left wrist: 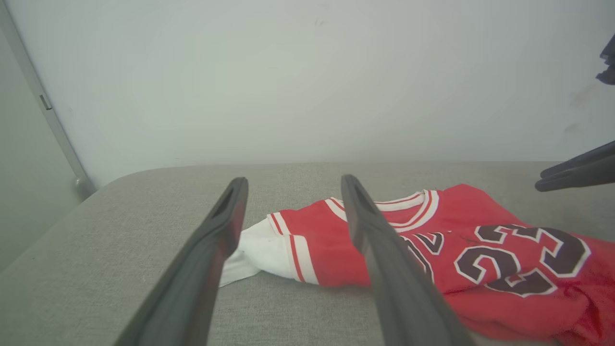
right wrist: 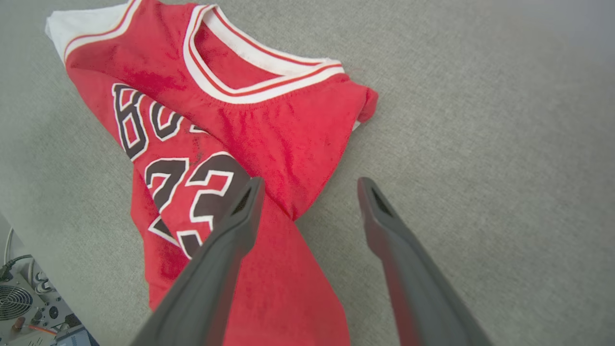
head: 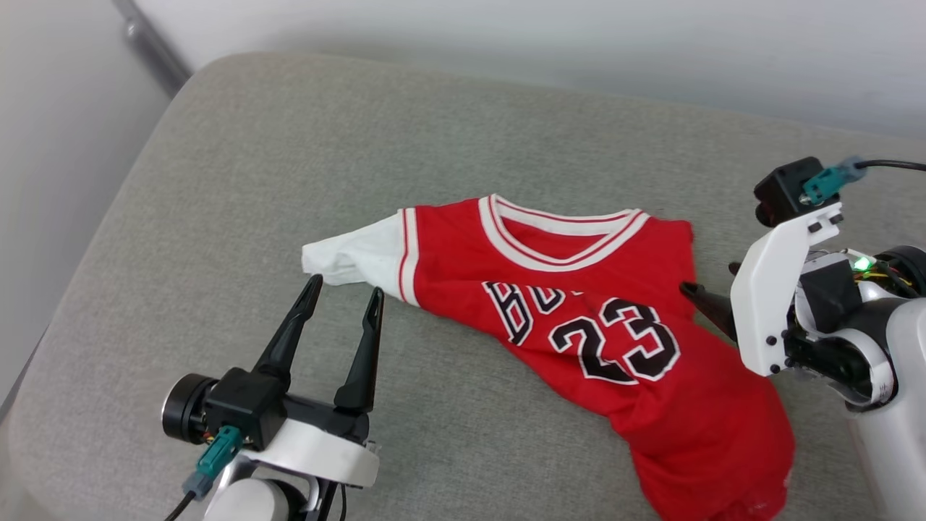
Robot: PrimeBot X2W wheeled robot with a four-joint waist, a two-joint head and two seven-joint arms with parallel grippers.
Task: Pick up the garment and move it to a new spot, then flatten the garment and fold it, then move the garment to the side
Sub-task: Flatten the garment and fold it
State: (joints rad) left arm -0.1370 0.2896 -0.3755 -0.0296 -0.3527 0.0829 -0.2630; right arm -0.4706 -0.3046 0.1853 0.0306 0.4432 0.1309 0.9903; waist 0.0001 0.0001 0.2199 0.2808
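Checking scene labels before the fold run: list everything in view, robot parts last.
red fabric jersey shirt: one; red, white sleeve and trim, black "23" print; lying rumpled on the cushion, collar toward the wall.
grey woven fabric cushion: one; grey; under the jersey.
plain white wall: one; white; behind the cushion.
grey metal rail: one; grey; slanting at the upper left, beside the wall.
grey electronics box with a round fan: one; grey; past the cushion's edge, lower left of the right wrist view.
left gripper: one; dark fingers, open; just short of the white sleeve.
right gripper: one; dark fingers, open; at the jersey's right edge.
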